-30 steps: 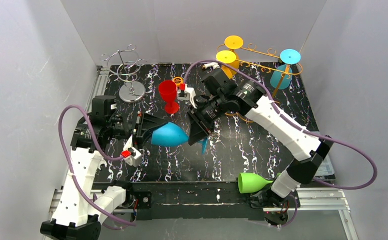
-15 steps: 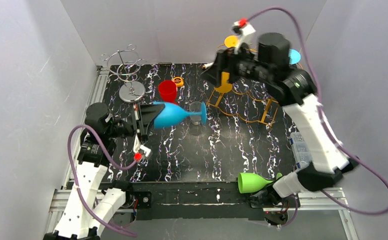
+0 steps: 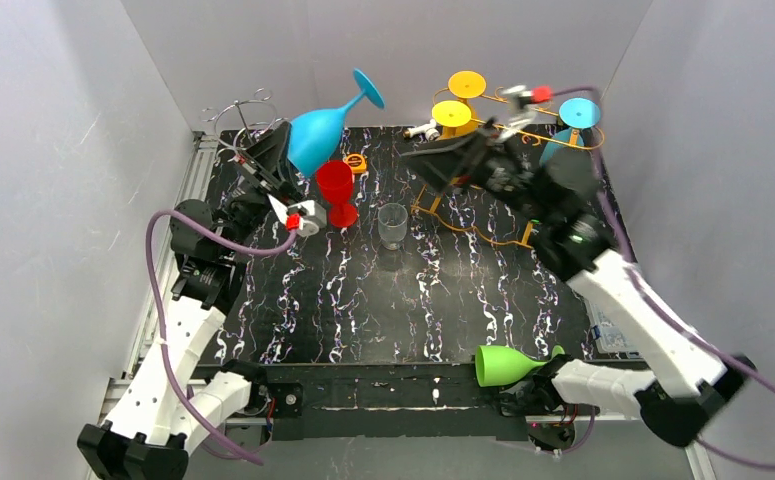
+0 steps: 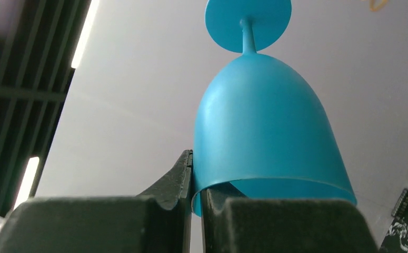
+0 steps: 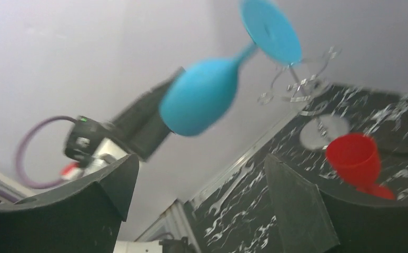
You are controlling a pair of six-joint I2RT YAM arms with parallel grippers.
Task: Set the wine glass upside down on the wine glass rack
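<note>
Grey walls close round a black marbled desk (image 3: pixel 363 320). From above, the left hand (image 3: pixel 281 155) has the blue wine glass (image 3: pixel 315 134) raised over the far left corner. The glass is tilted, foot up and away, and hangs above the red glass (image 3: pixel 335 190) and just beside the bare silver rack (image 3: pixel 254 128). The right hand (image 3: pixel 445 160) hovers near the gold rack (image 3: pixel 463 222), spread and carrying nothing.

By count there are two racks. On the gold one hang two yellow glasses (image 3: pixel 452 113) and one cyan glass (image 3: pixel 580 112). One red glass and one clear tumbler (image 3: pixel 392 225) stand on the desk, and one green glass (image 3: pixel 503 365) lies on its side at the near edge.

In the left wrist view, the fingers (image 4: pixel 176 182) are nearly closed, pinching the wall of the blue wine glass (image 4: pixel 265 137) at its rim, one inside and one outside.

In the right wrist view, the right hand (image 5: pixel 201 211) has its own fingers wide apart with nothing between them. Beyond are the blue wine glass (image 5: pixel 201 103), the silver rack (image 5: pixel 307 84) and the red glass (image 5: pixel 354 158).

The carry seems to be in hand, with hanging yet to come. Next, the stem must probably slide into a ring so that the foot catches; which rack is meant, I cannot tell.
</note>
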